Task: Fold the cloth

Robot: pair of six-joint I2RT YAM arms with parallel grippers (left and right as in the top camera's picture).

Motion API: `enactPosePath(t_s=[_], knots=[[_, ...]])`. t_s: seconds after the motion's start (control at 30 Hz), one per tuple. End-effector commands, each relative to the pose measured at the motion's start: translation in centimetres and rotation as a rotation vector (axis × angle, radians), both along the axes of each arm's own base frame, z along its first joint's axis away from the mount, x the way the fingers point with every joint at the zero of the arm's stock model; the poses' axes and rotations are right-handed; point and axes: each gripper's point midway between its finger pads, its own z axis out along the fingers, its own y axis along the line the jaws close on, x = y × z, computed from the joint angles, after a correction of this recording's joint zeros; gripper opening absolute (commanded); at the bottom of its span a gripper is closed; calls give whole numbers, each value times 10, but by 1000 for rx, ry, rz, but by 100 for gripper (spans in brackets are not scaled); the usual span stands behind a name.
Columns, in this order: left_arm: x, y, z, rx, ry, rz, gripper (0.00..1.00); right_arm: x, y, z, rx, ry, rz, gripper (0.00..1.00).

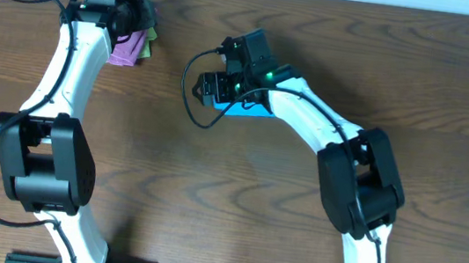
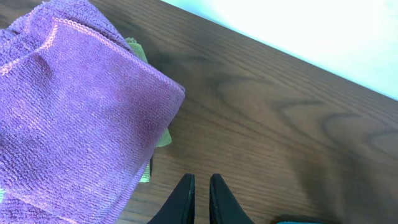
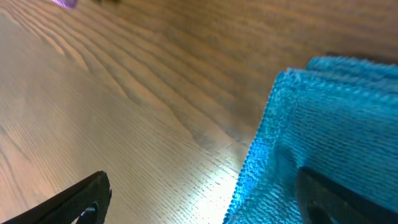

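The sky-blue cloth [image 1: 248, 109] lies folded in a thick stack on the table, mostly under my right wrist in the overhead view. In the right wrist view the cloth [image 3: 311, 124] fills the right side, its edge facing left. My right gripper [image 3: 208, 199] is open wide. One finger is over the cloth and the other over bare wood to its left. It shows in the overhead view [image 1: 217, 90]. My left gripper [image 2: 200, 190] is shut and empty, over bare wood just right of the purple cloth [image 2: 74, 112]. It also shows in the overhead view [image 1: 139, 16].
The purple cloth [image 1: 125, 50] lies on a light green cloth [image 2: 163, 138] at the table's far left, beside the left gripper. The table's far edge [image 2: 298, 59] runs close behind. A black cable [image 1: 190, 91] loops left of the right wrist.
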Motion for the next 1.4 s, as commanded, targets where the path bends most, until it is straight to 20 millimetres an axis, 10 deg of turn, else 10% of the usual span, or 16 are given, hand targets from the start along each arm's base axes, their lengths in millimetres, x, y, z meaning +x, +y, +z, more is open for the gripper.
enactPosePath(t_s=[0.0, 0.43, 0.67, 0.8, 0.97, 1.37], knots=[[5, 8, 24, 18, -58, 5, 11, -6, 10, -3, 13, 19, 19, 95], [5, 15, 24, 16, -57, 17, 11, -8, 16, 1, 23, 1, 47, 96], [0, 13, 36, 8, -70, 9, 46, 39, -15, 65, -20, -211, -43, 99], [-4, 8, 52, -14, -95, -14, 94, 54, -45, 101, -46, -263, -96, 99], [-20, 4, 64, -41, -78, -35, 95, 46, -98, 138, -98, -267, -123, 99], [-69, -44, 42, -276, 136, -132, 95, -58, -237, 189, -257, -175, -204, 99]])
